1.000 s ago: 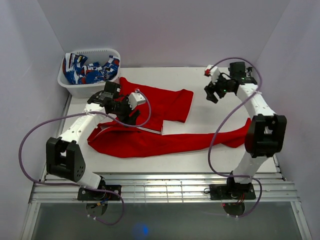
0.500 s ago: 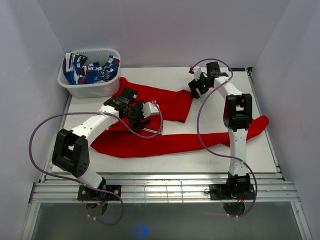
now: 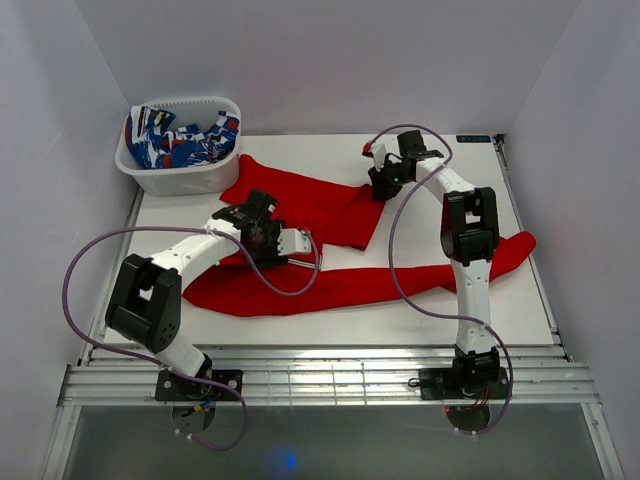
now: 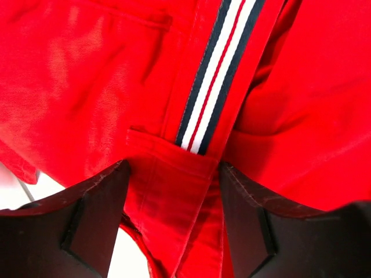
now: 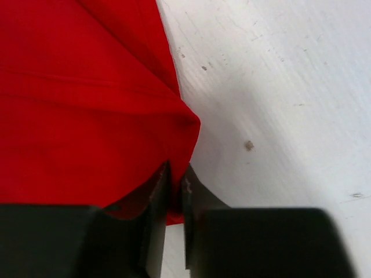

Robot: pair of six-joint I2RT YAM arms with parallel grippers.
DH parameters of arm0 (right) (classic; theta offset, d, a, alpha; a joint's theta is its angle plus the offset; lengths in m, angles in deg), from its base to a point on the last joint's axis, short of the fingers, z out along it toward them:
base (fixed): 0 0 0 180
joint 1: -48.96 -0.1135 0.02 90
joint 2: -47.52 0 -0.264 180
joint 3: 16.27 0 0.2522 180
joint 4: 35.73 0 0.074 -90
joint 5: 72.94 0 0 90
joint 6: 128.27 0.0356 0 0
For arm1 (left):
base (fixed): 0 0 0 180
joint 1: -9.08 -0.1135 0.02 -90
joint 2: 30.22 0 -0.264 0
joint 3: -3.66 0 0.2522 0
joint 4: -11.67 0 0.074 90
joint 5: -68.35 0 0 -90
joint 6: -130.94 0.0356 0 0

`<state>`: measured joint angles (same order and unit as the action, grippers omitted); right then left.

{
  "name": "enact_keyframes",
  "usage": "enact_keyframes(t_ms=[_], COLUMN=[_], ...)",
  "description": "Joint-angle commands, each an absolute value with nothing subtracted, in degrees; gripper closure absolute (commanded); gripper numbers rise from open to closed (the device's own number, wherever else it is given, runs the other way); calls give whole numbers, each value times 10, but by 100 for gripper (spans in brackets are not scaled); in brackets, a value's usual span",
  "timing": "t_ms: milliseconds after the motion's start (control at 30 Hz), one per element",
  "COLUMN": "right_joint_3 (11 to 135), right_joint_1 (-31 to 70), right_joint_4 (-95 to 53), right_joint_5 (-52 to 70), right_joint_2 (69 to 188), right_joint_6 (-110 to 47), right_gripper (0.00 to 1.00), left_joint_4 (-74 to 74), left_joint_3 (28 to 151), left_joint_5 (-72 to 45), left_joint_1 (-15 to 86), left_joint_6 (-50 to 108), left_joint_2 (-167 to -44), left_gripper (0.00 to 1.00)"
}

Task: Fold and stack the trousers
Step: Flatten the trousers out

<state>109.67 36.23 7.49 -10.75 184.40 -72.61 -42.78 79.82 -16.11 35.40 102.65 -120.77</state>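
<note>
- One pair of trousers lies on the white tabletop. They are plain bright red.
- There are two arms, one white basket and one heap of blue-white-red patterned cloth inside it. I cannot count the pieces in the heap.
- The basket stands at the far left corner of the tabletop, just beside the far end of the trousers.
- I can read no brand, label or writing anywhere. The only marking is a navy, white and red striped ribbon running along a seam of the trousers.
- The long axis of the trousers runs left to right, roughly parallel to the near edge. One leg stretches across the middle of the tabletop, and its end reaches the right edge.
- The other part lies beyond that leg, nearer the far edge. It slants from beside the basket toward the middle of the tabletop.
- The left gripper is down on the left half of the trousers. Its jaws are spread wide, one finger on each side of the red band that carries the ribbon.
- The right gripper sits at the right-hand corner of the farther part. Its jaws are pressed almost together, pinching that corner of the red cloth, with bare tabletop just beside it.
</note>
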Motion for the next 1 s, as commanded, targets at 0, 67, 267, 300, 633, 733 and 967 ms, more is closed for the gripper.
enact_keyframes(t_ms=[0, 67, 267, 300, 633, 733, 967], right_joint_3=[1096, 1091, 1049, 1045, 981, 962, 912], right_joint_1=[362, 363, 385, 389, 482, 514, 491], right_joint_4=[126, 127, 125, 124, 137, 169, 218], right_joint_5=[-155, -155, -149, -149, -137, -120, 1], right_joint_2=[1841, 1831, 1772, 1754, 1607, 1537, 1402], right_joint_6=[-709, -709, -719, -720, -739, -781, -878], right_gripper=[87, 92, 92, 92, 92, 92, 92], left_joint_4=[-381, -345, -327, -328, -385, -389, -392], left_joint_3=[771, 755, 795, 803, 897, 897, 858], left_joint_5=[-225, -241, -240, -238, -123, -70, 18], left_joint_1=[354, 354, 346, 340, 212, 145, -5], left_joint_6=[1055, 1062, 1000, 988, 731, 629, 456], left_joint_2=[-1181, -1177, -1154, -1150, -1088, -1071, -1062], left_gripper=[29, 37, 74, 90, 100, 100, 100])
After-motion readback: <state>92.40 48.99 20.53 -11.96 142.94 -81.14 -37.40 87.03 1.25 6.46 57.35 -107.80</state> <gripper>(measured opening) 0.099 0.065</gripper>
